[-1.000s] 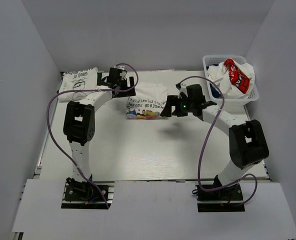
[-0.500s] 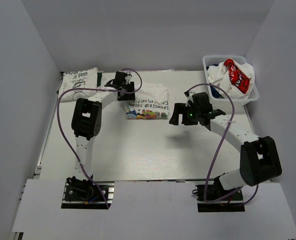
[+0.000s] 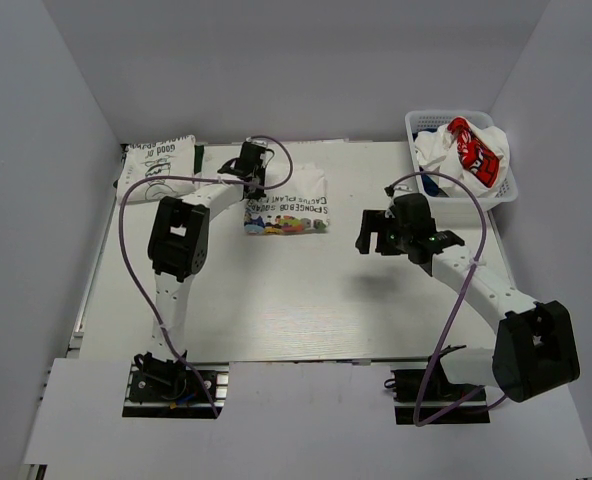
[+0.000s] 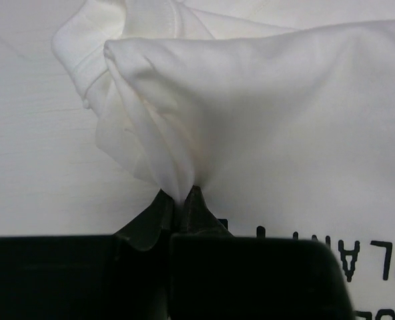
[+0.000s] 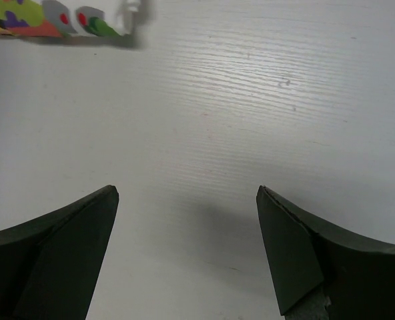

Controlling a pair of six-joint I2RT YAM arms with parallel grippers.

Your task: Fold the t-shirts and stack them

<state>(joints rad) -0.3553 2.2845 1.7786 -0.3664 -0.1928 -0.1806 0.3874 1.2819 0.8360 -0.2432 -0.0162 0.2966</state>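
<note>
Now left gripper (image 4: 186,202) pinches bunched white cartoon-print t-shirt (image 4: 284,133); right gripper (image 5: 187,192) spread wide above table (image 5: 251,100).

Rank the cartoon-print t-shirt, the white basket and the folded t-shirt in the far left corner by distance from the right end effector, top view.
From the right end effector:
1. The cartoon-print t-shirt, just to its left.
2. The white basket, farther back on the right.
3. The folded t-shirt, far left corner.
</note>
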